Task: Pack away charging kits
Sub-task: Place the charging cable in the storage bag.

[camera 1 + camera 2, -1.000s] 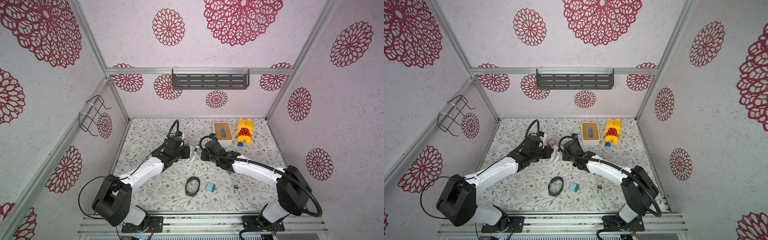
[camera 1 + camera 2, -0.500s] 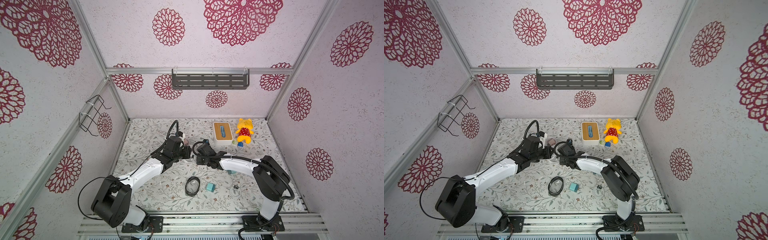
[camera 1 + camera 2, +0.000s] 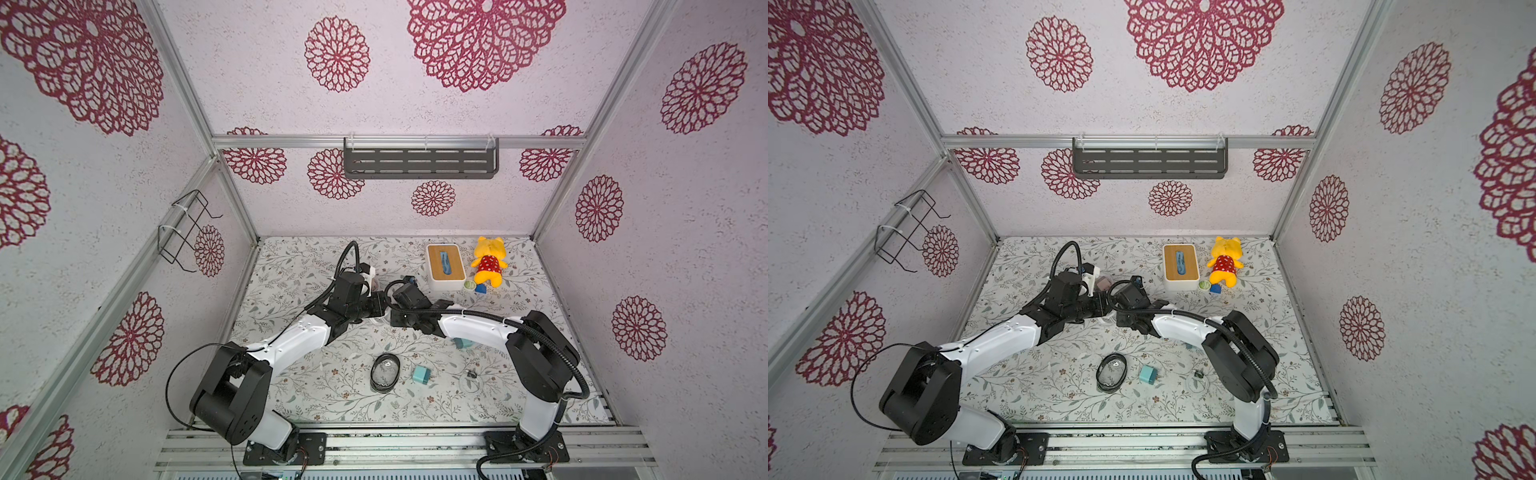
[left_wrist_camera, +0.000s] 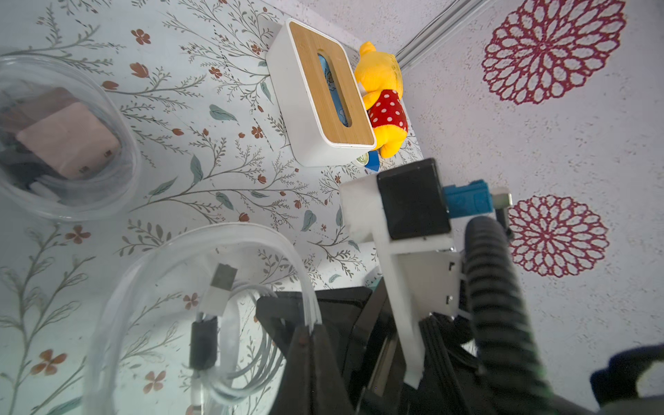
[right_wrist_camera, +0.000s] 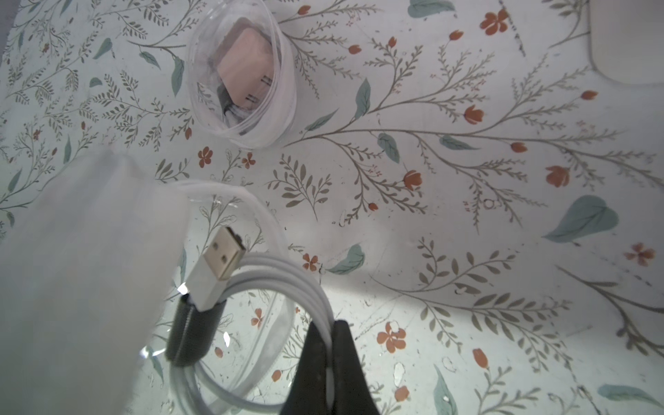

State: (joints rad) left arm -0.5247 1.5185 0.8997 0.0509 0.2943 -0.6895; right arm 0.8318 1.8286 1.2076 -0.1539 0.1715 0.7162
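My right arm has moved in toward my left since a second ago. Surface: floral-print table [image 3: 291, 266], rosette-patterned walls [image 3: 457, 62]. My left gripper [image 4: 308, 330] pinches the thin rim of a clear oval case [image 4: 154, 287]; my right gripper [image 5: 330, 334] clamps the coiled white cable [image 5: 273, 273] at that case's mouth. Teal charger [image 3: 423, 374]: 5 o'clock of both grippers, well apart

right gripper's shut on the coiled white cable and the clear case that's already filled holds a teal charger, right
No: the charger in that case is pink, not teal, as the right wrist view shows. The right gripper is indeed shut on the coiled white cable.
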